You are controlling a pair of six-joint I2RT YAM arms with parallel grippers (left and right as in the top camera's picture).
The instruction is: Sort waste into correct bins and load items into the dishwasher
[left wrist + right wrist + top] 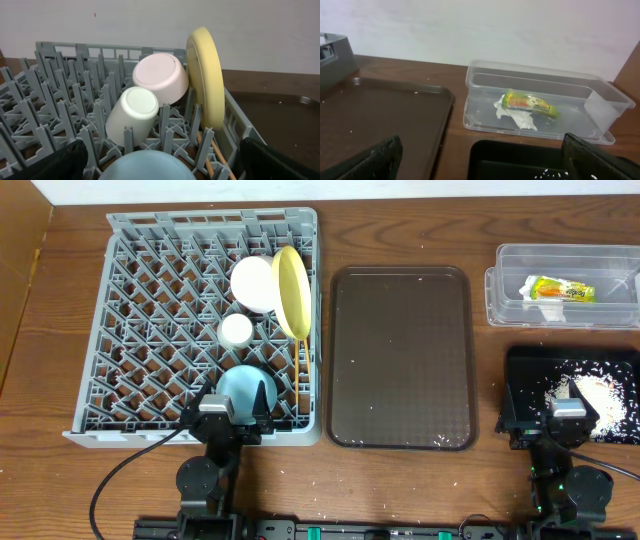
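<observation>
Dishware sits in the dish rack (130, 225): plate (290, 290) on edge against pegs, white bowl (252, 282) and cup (237, 330) tipped to drain, blue bowl (246, 388) just before the released left gripper (232, 413). Right gripper (568, 412), spread and empty, hovers over the black bin (522, 365); packet (560, 290) lies in the clear tub (560, 250).

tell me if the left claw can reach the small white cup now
Probably, from above: the small white cup lies uncovered in the dish rack, but the light blue bowl sits between it and the left claw.
</observation>
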